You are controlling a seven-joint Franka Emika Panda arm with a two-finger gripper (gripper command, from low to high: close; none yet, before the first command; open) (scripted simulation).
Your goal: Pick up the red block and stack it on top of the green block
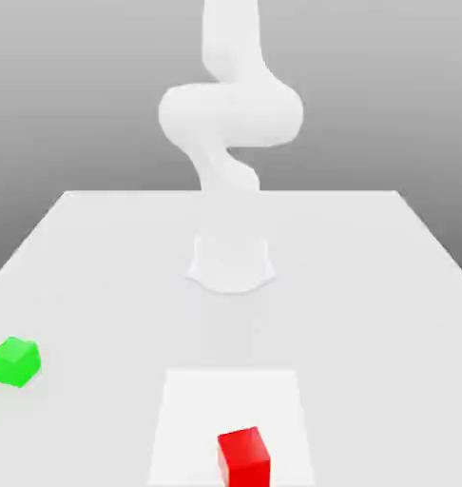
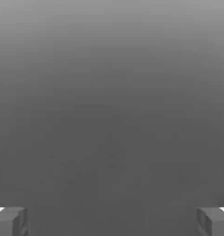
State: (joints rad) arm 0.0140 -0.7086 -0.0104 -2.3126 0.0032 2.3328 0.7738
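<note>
Surface (image 1: 102, 247) is a plain white slab; the arm (image 1: 230, 109) rises from its base at the far middle of the exterior view, reaching up out of the top of the picture. A lighter square patch (image 1: 192, 409) sits on the near middle of the surface.

Red block (image 1: 244, 457) rests on that patch, near its front edge, a bit toward the exterior view's right of the patch centre. It sits flat, slightly rotated so one vertical edge faces the camera. Green block (image 1: 14, 361) sits well apart, near the surface's edge on the exterior view's left, also flat and slightly rotated. Nothing lies between them.

Tool (image 2: 112, 221): the hand view shows both fingertips (image 2: 10, 221) at opposite edges of the picture, spread wide with nothing between them, only blank grey beyond.

Judged step: approach to the red block, not yet begun in earnest. To do it well:
- bring the tool over the red block first, then descend straight down
- turn the wrist so the fingers meet two opposite flat faces, not the corners
- keep the fingers fully spread until they straddle the block; it looks close to the gap width, so centring matters
- close low on the block, but clear of the surface
</note>
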